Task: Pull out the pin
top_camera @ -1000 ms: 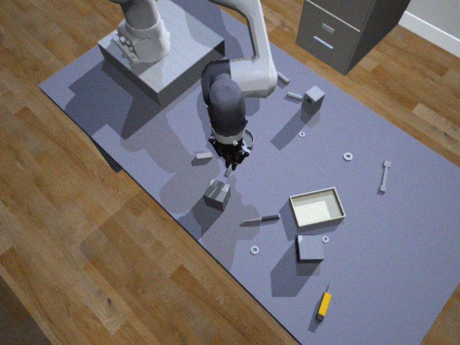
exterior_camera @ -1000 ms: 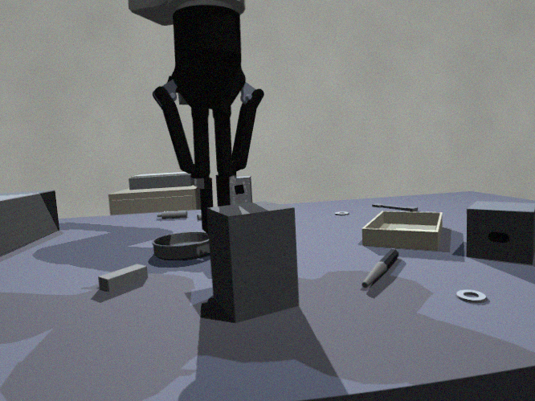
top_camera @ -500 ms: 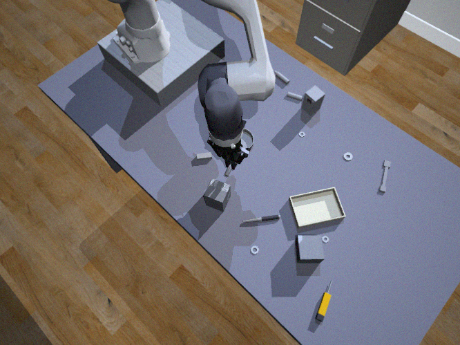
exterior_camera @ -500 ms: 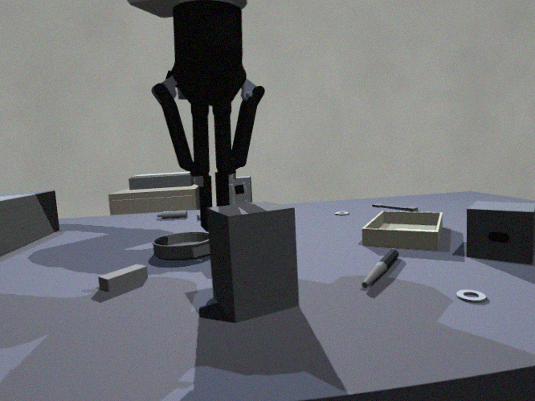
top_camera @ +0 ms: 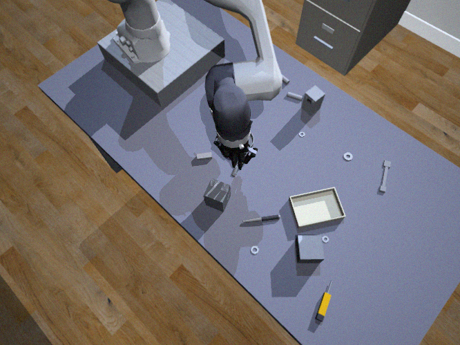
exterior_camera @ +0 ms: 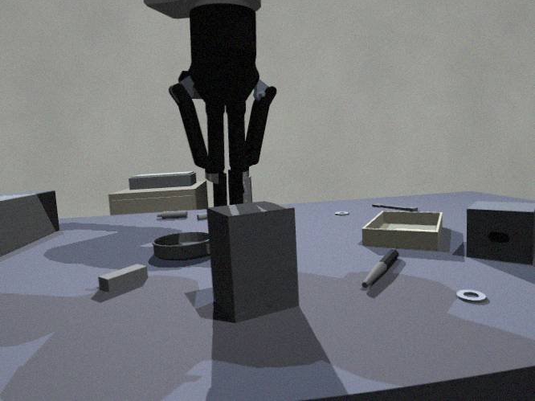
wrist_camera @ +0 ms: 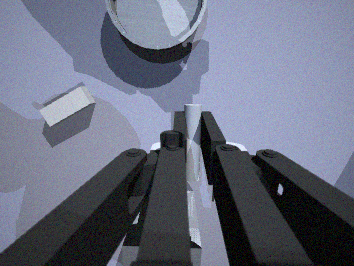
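Observation:
My gripper (top_camera: 238,163) (exterior_camera: 226,190) (wrist_camera: 192,126) points down and is shut on the pale round pin (top_camera: 234,172) (wrist_camera: 193,130). One end of the pin sticks out past the fingertips. The pin is clear of the nearby grey block and hangs above the table, on the robot's side of that block. The grey block (top_camera: 217,195) (exterior_camera: 263,262) stands upright near the table's front-left edge. In the exterior view it hides the pin and lies in front of the fingertips. In the wrist view the fingers mostly cover the block.
A round dish (exterior_camera: 181,247) (wrist_camera: 157,27) and a small pale bar (top_camera: 204,155) (exterior_camera: 122,278) (wrist_camera: 67,106) lie close by. A tapered tool (top_camera: 270,218) (exterior_camera: 387,263), cream tray (top_camera: 293,213) and second block (top_camera: 310,247) are farther along. A third block (top_camera: 313,99) stands at the back.

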You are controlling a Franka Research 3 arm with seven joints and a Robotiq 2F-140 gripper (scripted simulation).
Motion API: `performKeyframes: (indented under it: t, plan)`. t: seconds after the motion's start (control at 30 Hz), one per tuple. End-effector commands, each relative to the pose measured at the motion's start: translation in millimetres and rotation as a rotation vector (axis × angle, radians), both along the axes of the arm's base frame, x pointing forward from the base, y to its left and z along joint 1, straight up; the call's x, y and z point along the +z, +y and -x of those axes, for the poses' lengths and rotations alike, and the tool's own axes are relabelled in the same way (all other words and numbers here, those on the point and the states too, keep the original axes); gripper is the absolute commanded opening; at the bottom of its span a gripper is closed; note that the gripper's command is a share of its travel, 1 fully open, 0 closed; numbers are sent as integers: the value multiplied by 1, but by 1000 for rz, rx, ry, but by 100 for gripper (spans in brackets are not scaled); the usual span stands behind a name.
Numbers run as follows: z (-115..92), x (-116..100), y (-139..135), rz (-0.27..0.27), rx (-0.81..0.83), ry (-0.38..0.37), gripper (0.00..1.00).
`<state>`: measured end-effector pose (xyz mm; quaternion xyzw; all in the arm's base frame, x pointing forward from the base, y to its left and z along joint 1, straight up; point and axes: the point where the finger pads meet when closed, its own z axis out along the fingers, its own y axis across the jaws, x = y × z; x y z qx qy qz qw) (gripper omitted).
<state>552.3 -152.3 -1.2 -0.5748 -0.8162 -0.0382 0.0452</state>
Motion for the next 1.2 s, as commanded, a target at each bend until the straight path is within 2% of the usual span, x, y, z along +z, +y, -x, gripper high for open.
performKeyframes:
  t: [0.0, 0.3, 0.5, 1.17]
  plan:
    - [-1, -2, 4, -7, -6, 10, 10]
    - [-2, -2, 5, -8, -8, 10, 10]
    - [-12, -3, 11, -9, -27, 11, 10]
    - [-13, -11, 11, -7, -36, 11, 10]
